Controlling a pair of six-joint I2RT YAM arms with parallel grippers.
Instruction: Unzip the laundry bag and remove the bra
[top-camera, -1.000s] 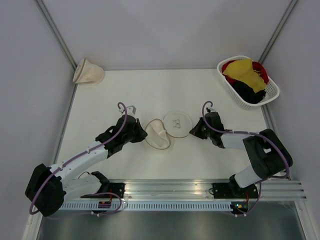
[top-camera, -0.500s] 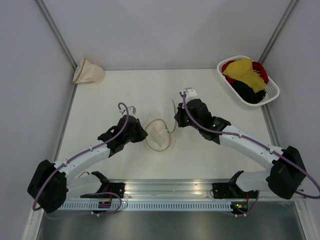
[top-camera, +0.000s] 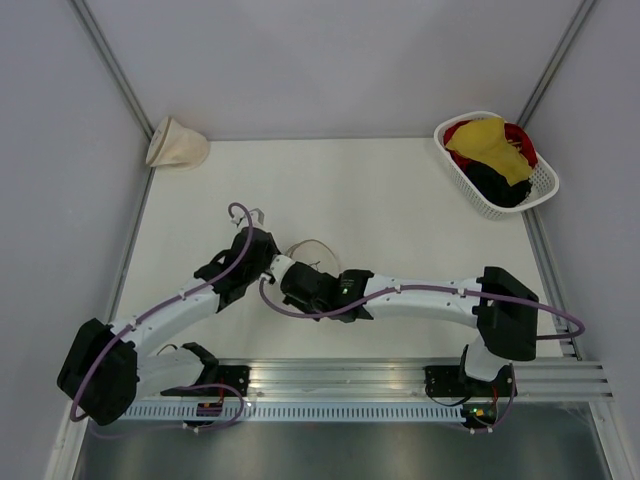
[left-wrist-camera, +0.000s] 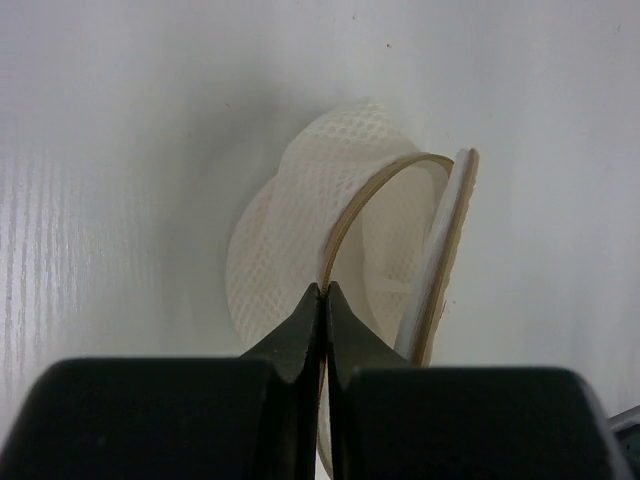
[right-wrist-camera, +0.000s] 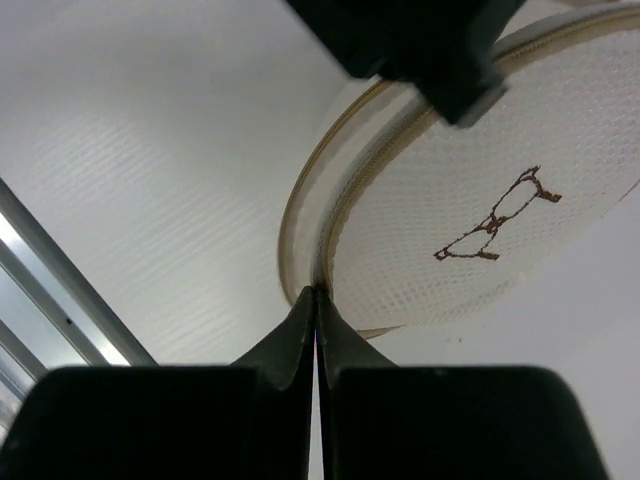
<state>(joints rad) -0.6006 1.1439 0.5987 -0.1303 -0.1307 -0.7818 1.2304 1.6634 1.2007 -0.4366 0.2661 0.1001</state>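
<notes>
Tightly left pincer (left-wrist-camera: 322, 292), right pincer (right-wrist-camera: 316, 293) pinch laundry bag (right-wrist-camera: 470, 170)

The left arm (top-camera: 170, 310) rose from its base at the near-left corner and reached forward and to the right, held low, with its wrist angled toward the middle. The left gripper (left-wrist-camera: 323, 290) had its fingers pressed together, the tips pinching the tan rim of the laundry bag (left-wrist-camera: 290, 220). The right arm (top-camera: 430, 297) lay stretched almost flat to the left from its shoulder, far across the middle, so that its wrist sat just beside the left one. The right gripper (right-wrist-camera: 316, 292) was likewise closed, its fingertips meeting on the bag's rim, close against the left gripper
</notes>
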